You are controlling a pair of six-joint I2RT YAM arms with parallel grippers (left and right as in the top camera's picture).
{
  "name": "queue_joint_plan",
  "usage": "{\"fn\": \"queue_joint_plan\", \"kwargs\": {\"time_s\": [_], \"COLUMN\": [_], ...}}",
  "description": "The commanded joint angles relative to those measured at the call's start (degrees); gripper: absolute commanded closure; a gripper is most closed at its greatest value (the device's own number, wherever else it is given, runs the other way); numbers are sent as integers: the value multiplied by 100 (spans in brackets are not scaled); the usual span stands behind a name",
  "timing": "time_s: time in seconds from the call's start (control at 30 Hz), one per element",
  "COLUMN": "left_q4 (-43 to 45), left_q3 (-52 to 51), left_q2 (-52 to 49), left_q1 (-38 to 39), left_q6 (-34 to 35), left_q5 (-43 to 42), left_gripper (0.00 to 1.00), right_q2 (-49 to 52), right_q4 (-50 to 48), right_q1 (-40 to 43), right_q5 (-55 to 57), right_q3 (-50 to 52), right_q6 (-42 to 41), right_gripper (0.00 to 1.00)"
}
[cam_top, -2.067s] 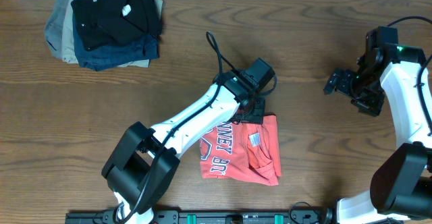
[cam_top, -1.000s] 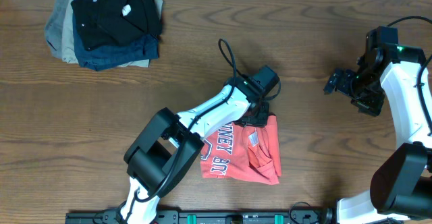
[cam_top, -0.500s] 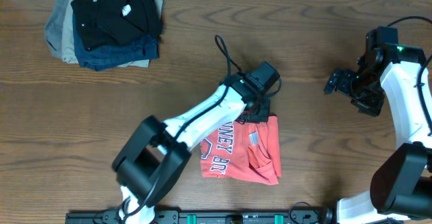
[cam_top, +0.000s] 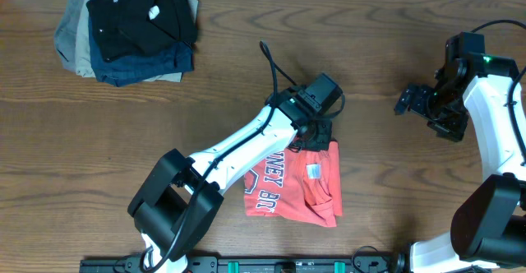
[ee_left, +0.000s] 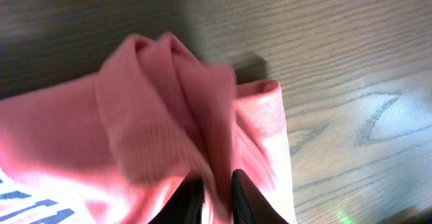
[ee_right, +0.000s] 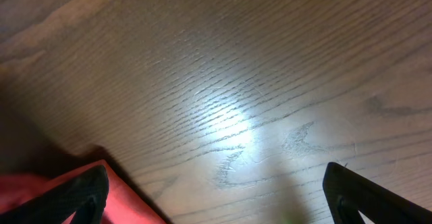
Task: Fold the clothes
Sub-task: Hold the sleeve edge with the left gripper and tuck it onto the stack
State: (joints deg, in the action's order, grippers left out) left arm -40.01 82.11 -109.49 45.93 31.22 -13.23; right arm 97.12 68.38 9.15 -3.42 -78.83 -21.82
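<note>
The coral-red T-shirt (cam_top: 288, 187) lies folded on the table at centre front, its navy and white lettering and small white neck label facing up. My left gripper (cam_top: 319, 133) is at the shirt's far right corner. In the left wrist view the left gripper (ee_left: 214, 196) is shut on a bunched fold of the coral-red T-shirt (ee_left: 155, 136). My right gripper (cam_top: 408, 102) hovers over bare table at the far right, away from the shirt. In the right wrist view the right gripper (ee_right: 216, 197) is open and empty, with a corner of the shirt (ee_right: 40, 197) at the lower left.
A pile of black, navy and tan folded garments (cam_top: 131, 30) sits at the table's far left corner. Wooden tabletop (cam_top: 394, 182) surrounds the shirt. A black cable (cam_top: 271, 63) loops above my left wrist.
My left gripper stays at the shirt's far right corner, shifting slightly while holding the fabric; the arm's elbow swung sideways. The right arm has not moved.
</note>
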Motion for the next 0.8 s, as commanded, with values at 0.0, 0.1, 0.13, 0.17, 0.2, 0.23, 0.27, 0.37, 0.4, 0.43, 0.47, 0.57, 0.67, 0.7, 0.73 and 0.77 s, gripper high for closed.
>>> {"fn": "queue_joint_plan", "kwargs": {"time_s": [0.0, 0.1, 0.13, 0.17, 0.2, 0.23, 0.27, 0.37, 0.4, 0.43, 0.47, 0.57, 0.67, 0.7, 0.73, 0.77], "left_q4": [-2, 0, 4, 2, 2, 0, -4, -59, -72, -85, -85, -37, -4, 0, 4, 24], "left_q3": [96, 79, 61, 55, 48, 46, 46, 46, 46, 46, 46, 42, 39, 39, 42, 42], "left_q2": [52, 50, 50, 50, 39, 37, 26, 26, 26, 24, 17, -68, -205, -251, -271, -302], "left_q1": [20, 22, 31, 46, 57, 70, 83, 87, 83, 68, 46, -15, -37, -37, -31, -31], "left_q6": [-59, -59, -59, -59, -59, -59, -59, -57, -57, -57, -57, -55, -55, -57, -55, -55], "left_q5": [-48, -48, -44, -44, -37, -9, 94, 503, 629, 726, 798, 835, 828, 809, 785, 769], "left_gripper": [83, 88, 89, 90, 90, 90, 87, 64, 61, 61, 60, 60, 61, 62, 62, 62], "right_q2": [28, 28, 28, 28, 28, 28, 28, 28, 28, 28, 28, 28, 28, 28, 28, 28], "right_q4": [13, 13, 13, 15, 15, 13, 13, 13, 13, 13, 15, 15, 13, 13, 13, 13], "right_q1": [22, 20, 22, 22, 22, 22, 22, 22, 22, 22, 22, 22, 22, 22, 22, 22], "right_q5": [-22, -20, -20, -20, -22, -20, -20, -22, -22, -22, -20, -22, -20, -22, -22, -22], "right_q3": [-76, -76, -76, -76, -76, -76, -76, -76, -76, -76, -76, -76, -76, -76, -76, -76], "right_q6": [70, 70, 70, 68, 68, 70, 68, 70, 70, 68, 70, 70, 68, 70, 70, 70], "right_gripper": [1, 1, 1, 1, 1, 1, 1, 1, 1, 1, 1, 1, 1, 1, 1, 1]}}
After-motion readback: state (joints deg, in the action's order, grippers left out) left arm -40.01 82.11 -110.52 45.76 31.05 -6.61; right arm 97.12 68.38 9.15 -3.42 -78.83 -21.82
